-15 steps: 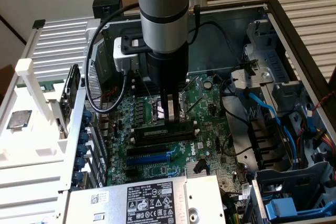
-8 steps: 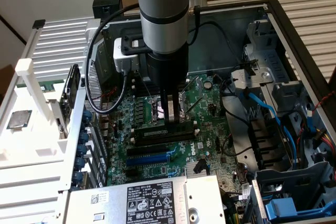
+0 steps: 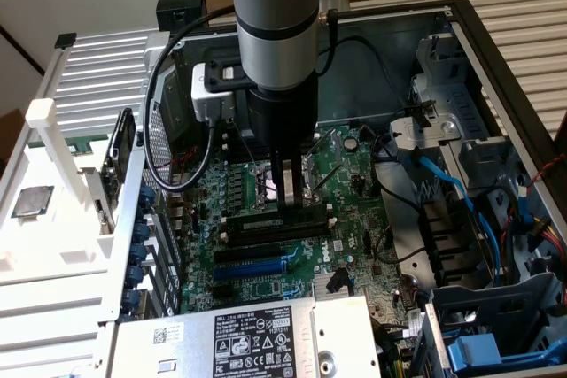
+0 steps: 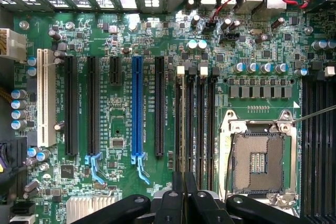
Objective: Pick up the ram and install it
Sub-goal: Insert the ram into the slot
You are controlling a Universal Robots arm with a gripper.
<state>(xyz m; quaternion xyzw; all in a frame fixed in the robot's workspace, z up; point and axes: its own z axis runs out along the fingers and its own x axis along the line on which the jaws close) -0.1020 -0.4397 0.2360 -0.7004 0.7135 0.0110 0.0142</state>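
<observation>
The arm reaches down into an open computer case, and my gripper (image 3: 286, 199) stands upright over the black memory slots (image 4: 202, 119) on the green motherboard (image 3: 345, 174). The ram (image 3: 261, 224), a long dark stick with a pale label, lies along one of those slots directly under the fingertips. In the wrist view the gripper (image 4: 184, 195) has its two black fingers (image 4: 177, 198) pressed close together in line with the slots, and the ram's thin edge is hard to tell from the slot below it. Whether the stick is fully seated cannot be told.
Beside the memory slots sits the open CPU socket (image 4: 260, 163). A blue slot (image 4: 137, 108) and black expansion slots lie on the other side. The power supply (image 3: 252, 338) borders the near edge. Blue cables (image 3: 443, 183) and a drive cage crowd the exterior view's right.
</observation>
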